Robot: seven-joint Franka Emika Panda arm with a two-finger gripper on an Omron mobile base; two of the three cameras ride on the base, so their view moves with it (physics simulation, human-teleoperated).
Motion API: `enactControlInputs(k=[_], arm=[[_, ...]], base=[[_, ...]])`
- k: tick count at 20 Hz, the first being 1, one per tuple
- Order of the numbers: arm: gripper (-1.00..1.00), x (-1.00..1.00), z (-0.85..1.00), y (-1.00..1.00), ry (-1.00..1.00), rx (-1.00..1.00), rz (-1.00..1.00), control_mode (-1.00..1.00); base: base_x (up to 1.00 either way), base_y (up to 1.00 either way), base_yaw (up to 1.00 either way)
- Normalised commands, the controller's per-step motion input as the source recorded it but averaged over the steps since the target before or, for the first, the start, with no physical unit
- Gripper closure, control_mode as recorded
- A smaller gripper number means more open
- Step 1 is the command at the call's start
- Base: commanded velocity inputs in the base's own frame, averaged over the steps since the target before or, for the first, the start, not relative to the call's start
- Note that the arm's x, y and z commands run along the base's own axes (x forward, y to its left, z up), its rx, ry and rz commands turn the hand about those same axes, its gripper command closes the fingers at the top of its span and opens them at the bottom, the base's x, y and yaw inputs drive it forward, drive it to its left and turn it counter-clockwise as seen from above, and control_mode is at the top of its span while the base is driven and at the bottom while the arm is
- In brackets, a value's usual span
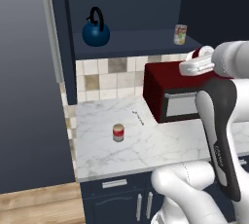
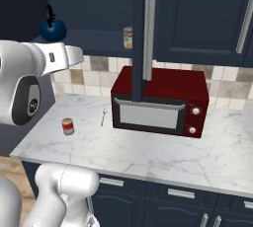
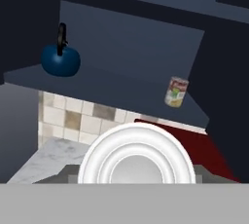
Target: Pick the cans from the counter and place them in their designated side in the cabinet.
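White Franka arm (image 1: pixel 221 135), dark-jointed: upright from the base, upper link vertical with a dark side panel, elbow high, forearm turned forward at about microwave-top height. Gripper (image 1: pixel 197 65): at the end of the forearm in the left base view, level and pointing away from the base, jaws drawn in around a red-and-white can (image 1: pixel 198 52) whose round end faces the hand camera.

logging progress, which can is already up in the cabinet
The yellow-green labelled can, on the shelf's right side. The red-banded can sits on the counter.
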Motion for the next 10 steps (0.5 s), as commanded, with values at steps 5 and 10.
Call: enactControlInputs(k=[5,10], arm=[[1.0,0.1,0.16,-0.09,0.02,0.0,0.0,-1.0],[1.0,0.12,0.13,-0.06,0.06,0.0,0.0,-1.0]], base=[[0.0,0.0,0.0],[0.0,0.0,0.0]])
